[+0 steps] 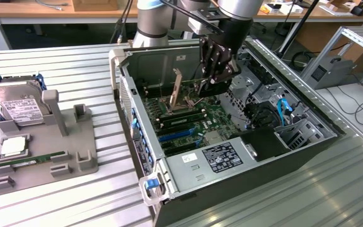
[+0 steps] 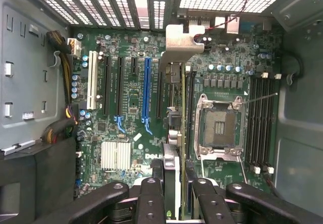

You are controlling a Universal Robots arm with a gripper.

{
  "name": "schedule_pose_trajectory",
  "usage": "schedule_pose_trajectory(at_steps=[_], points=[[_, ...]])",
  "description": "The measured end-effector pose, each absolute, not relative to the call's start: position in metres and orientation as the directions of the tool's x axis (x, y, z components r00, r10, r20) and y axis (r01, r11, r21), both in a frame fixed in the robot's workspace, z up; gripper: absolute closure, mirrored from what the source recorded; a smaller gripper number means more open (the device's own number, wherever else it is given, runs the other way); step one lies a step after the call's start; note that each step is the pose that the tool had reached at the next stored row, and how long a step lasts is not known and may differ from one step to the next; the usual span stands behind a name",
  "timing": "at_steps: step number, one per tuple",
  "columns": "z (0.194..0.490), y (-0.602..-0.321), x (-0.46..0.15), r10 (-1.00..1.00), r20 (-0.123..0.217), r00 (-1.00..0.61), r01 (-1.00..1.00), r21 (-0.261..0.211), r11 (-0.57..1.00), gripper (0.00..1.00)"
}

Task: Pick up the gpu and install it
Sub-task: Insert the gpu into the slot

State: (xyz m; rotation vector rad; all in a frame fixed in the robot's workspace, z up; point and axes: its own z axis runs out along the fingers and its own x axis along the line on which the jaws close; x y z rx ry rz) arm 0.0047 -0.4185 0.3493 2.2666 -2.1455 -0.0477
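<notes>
End effector (image 2: 174, 191) is clenched on the gpu (image 2: 174, 133), holding it on edge beneath itself, inside the computer case (image 1: 168, 61) over the motherboard (image 2: 126, 98). The card's long axis runs parallel to the blue slot (image 2: 147, 88), with its silver bracket (image 2: 179, 45) at the far end.

The gpu (image 2: 177, 45) is showing a bare silvery metal bracket, dully shining. The gripper (image 2: 176, 184) is looking matt black. The case (image 1: 168, 61) is showing grey sheet metal, the table (image 1: 55, 61) ribbed pale metal, the holder (image 1: 74, 139) matt grey plastic. The drive (image 1: 19, 105) is wearing a white paper label.
</notes>
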Motion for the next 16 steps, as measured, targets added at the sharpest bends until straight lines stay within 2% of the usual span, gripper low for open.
schedule_pose_trajectory(at_steps=[16], points=[[0.3449,-0.4195,0.0046,-0.998,-0.008,0.055,-0.998,0.036,-0.055,0.73]])
